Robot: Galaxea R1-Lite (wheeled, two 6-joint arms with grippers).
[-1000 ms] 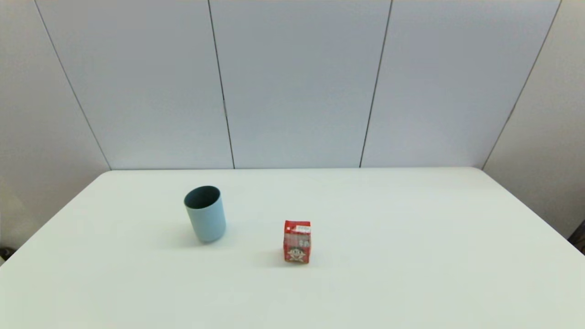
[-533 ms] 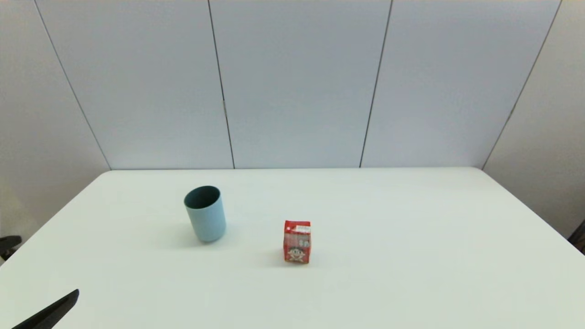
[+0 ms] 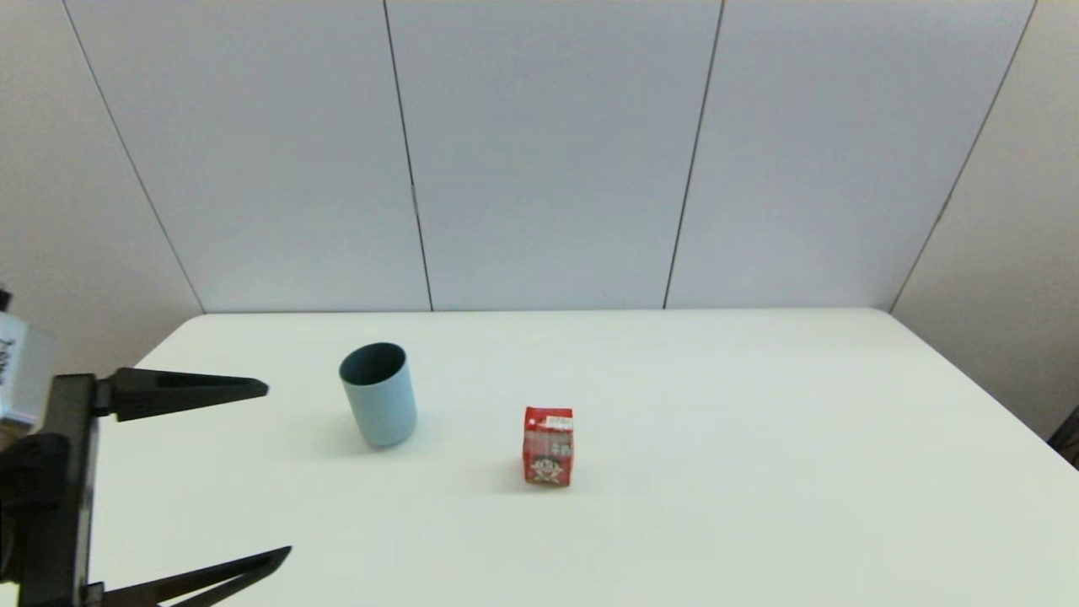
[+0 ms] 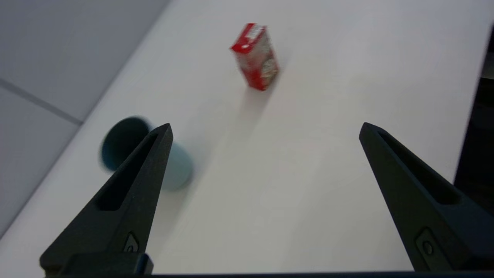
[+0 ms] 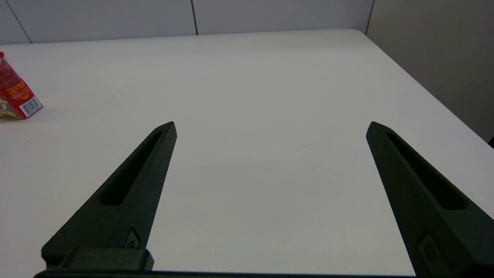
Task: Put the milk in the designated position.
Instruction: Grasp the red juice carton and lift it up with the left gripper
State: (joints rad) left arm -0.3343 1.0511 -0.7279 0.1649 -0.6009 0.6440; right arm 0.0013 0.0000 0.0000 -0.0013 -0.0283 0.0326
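Standing upright near the middle of the white desk (image 3: 759, 438), the milk (image 3: 548, 446) is well apart from the left tool (image 3: 278, 472), which hangs over the desk's left edge with its fingers spread wide, holding nothing. A light blue cup (image 3: 378, 394) stands between them, farther back. The right tool (image 5: 270, 127) is wide open too, empty, with the milk off to its side.

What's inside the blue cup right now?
Nothing shows inside the cup: the head view shows only its dark inner wall below the rim, and its near wall hides the bottom. The milk stands outside, apart. The open left gripper holds nothing.
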